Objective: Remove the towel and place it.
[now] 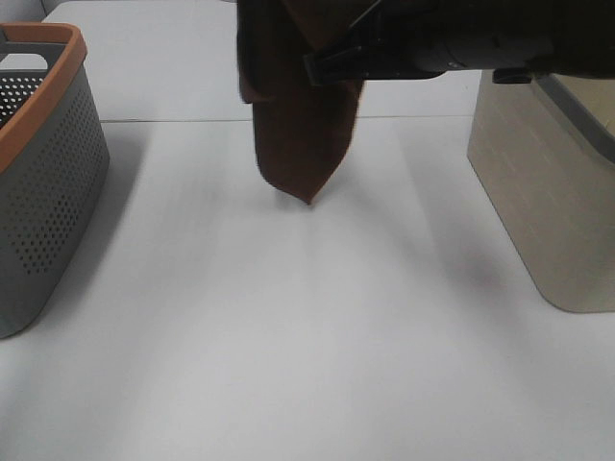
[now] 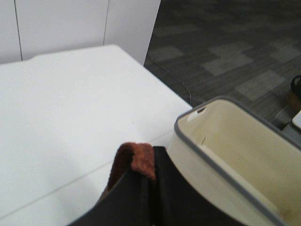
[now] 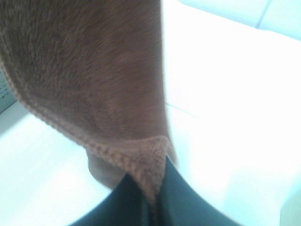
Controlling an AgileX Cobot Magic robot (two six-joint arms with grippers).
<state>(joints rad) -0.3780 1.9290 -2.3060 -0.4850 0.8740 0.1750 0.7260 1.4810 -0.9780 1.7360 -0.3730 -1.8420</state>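
White table (image 1: pixel 288 346), matte, with a thin seam line running across its far part. Grey perforated basket (image 1: pixel 53 182) (orange rim) stands on it at the left, beige basket (image 1: pixel 538 202) (grey rim) at the right, both upright, well apart.

readable text: none | labels: none | brands: none | numbers: none

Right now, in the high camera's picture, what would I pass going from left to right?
Grey basket → towel → beige basket.
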